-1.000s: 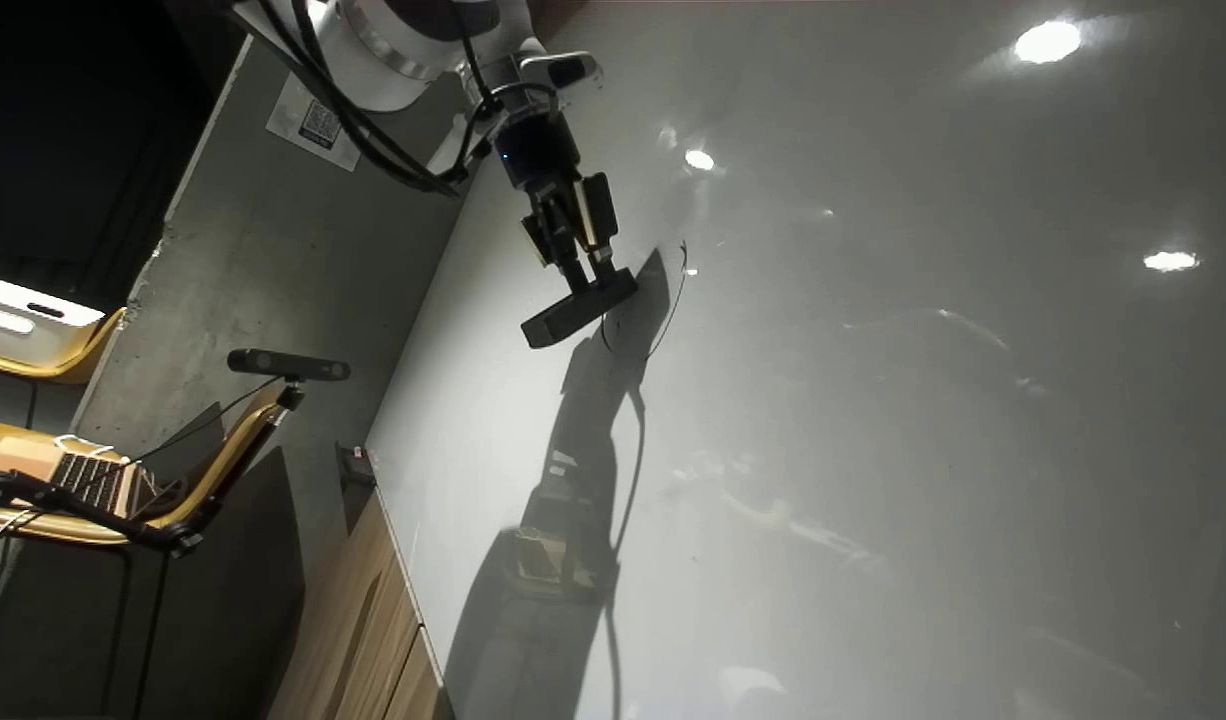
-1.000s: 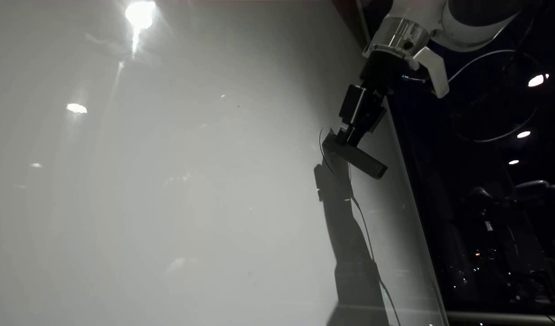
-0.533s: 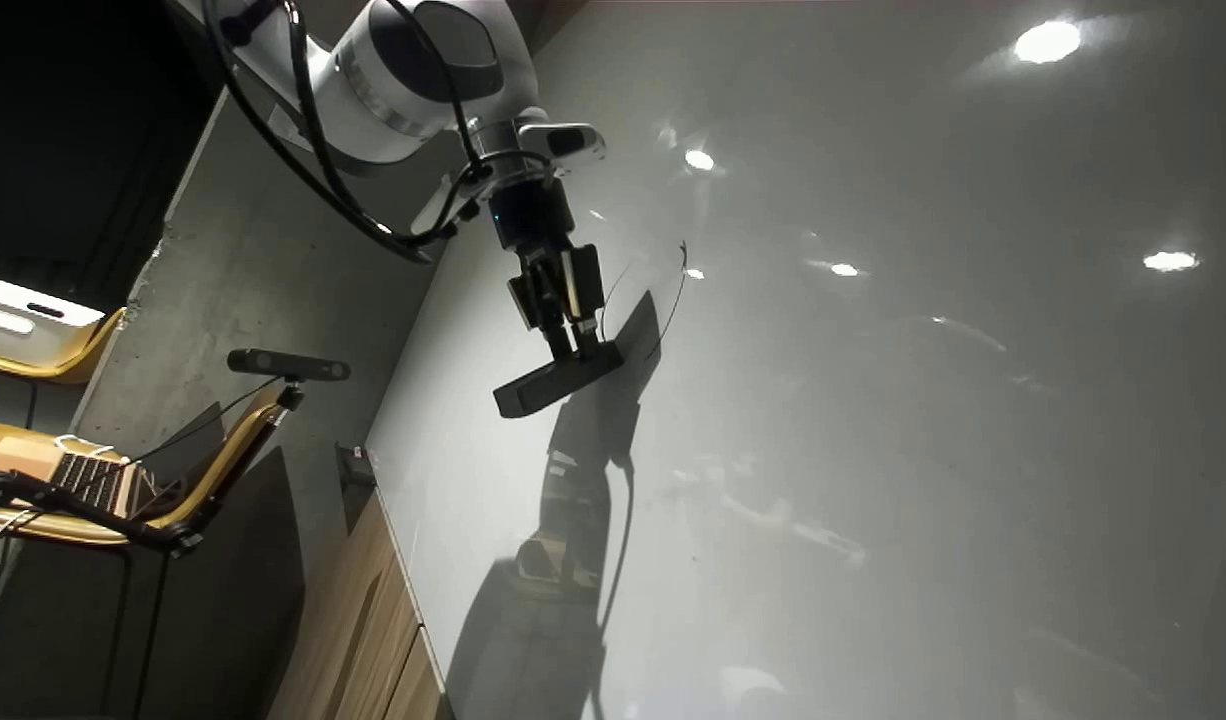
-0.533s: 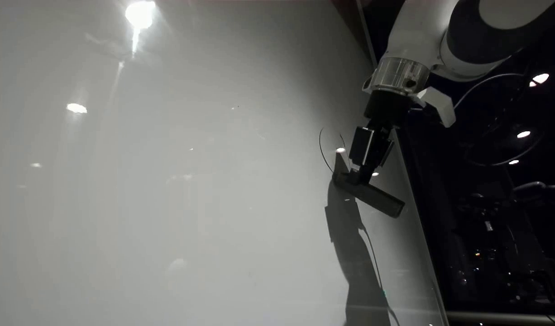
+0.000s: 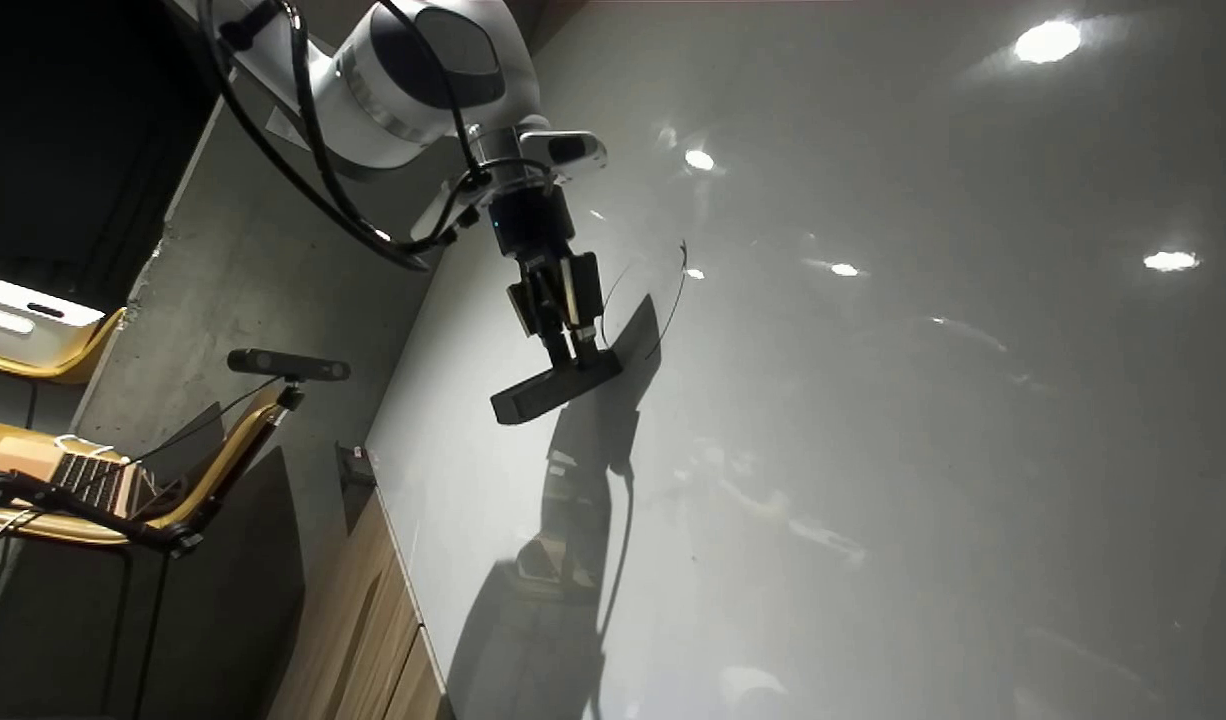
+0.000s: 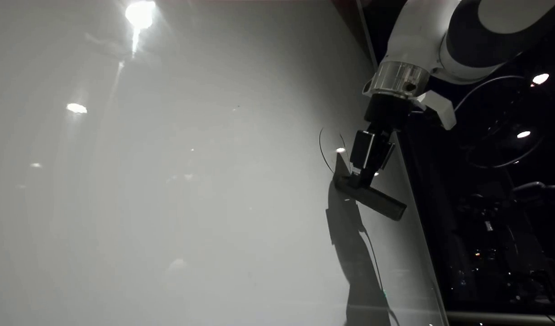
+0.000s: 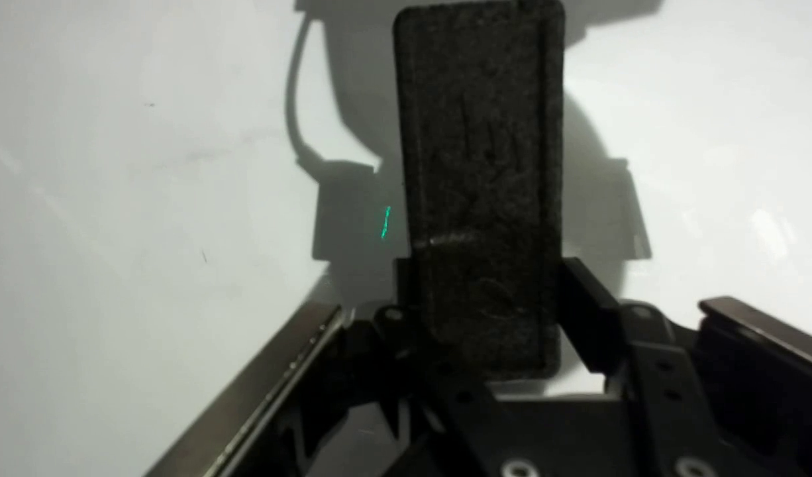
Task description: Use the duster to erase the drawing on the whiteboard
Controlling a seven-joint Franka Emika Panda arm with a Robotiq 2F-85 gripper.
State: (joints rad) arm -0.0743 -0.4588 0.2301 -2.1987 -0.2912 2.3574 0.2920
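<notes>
Jaws are clamped on the duster (image 5: 556, 388), from its two long sides; wrist view is the clear one for that, with its dark, scuffed flat face running up between them. Both exterior views only give it as a tilted block at the end of the robot arm (image 5: 383, 110), in front of the whiteboard (image 5: 923, 420); touching the surface or not, can't tell from here. Drawing (image 6: 322, 149): two thin curved lines in both exterior views, just above the duster's raised end; eyes and mouth I can't make out. Arm's shadow (image 5: 578, 480) falls on the whiteboard in all three views. Short green streak (image 7: 385, 222) on the shadow beside the duster, plainest in wrist view. In an exterior view the duster shows toward the whiteboard edge by the grey wall (image 5: 273, 250), wood panel (image 5: 358, 630) at the corner there, laptop (image 5: 73, 470) on a yellow chair (image 5: 235, 438) off beyond the edge. In an exterior view it shows toward the edge that borders a dark space (image 6: 495, 235) dotted with small lights (image 6: 523, 134).
</notes>
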